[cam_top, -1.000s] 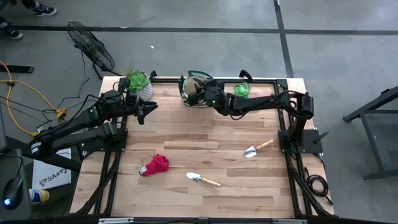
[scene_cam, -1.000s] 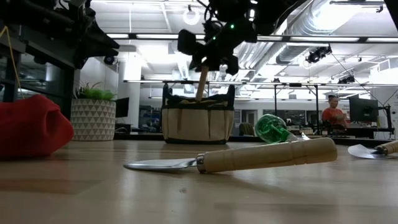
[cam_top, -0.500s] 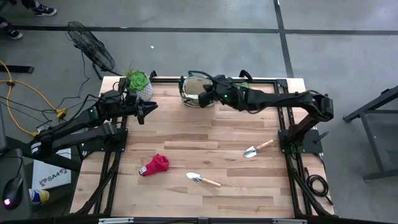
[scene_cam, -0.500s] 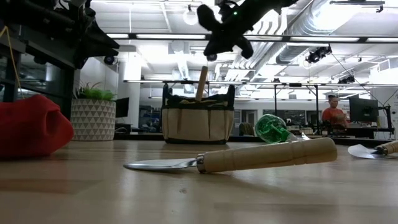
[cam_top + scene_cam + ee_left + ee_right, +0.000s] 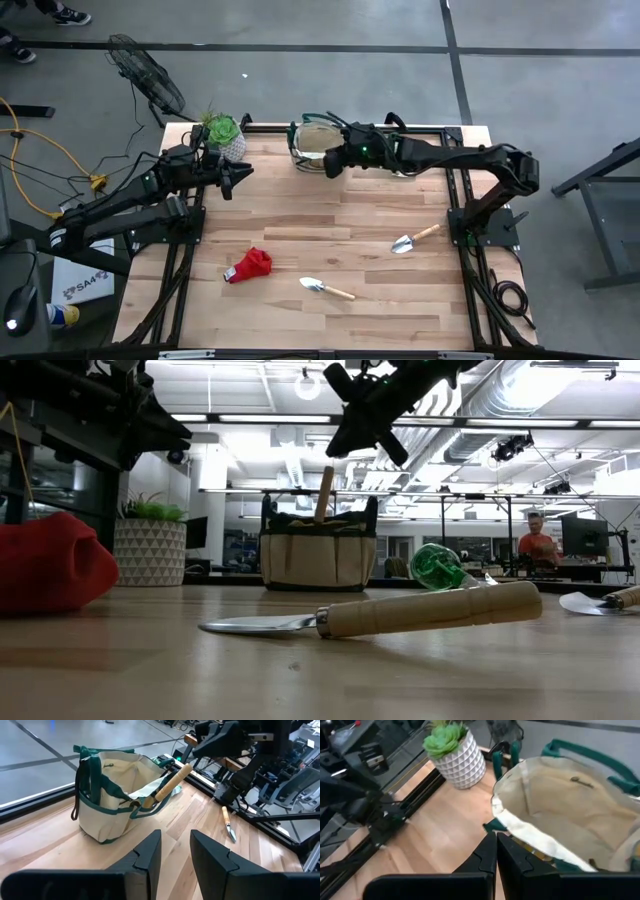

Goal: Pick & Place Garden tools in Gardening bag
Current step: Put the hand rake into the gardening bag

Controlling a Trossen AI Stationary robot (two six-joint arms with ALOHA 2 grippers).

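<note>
The right gripper [image 5: 332,163] hangs pinched shut and empty just above the small beige fabric tote with green trim [image 5: 314,146]. Left gripper [image 5: 172,851] waits slightly parted. Next silver-bladed trowel with pale wooden handle [image 5: 326,288] lies well apart: stiff, light, so I'd grab mid-handle.

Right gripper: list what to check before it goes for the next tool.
1. Right gripper empty: ok, shut on nothing, above the gardening bag edge.
2. Wooden handle in the bag: ok, sticks out of the top.
3. Near trowel and far trowel free: ok, both lie apart on the table.
4. Red cloth clear of them: ok.
5. Left gripper out of the way: ok, open by the plant pot.
</note>
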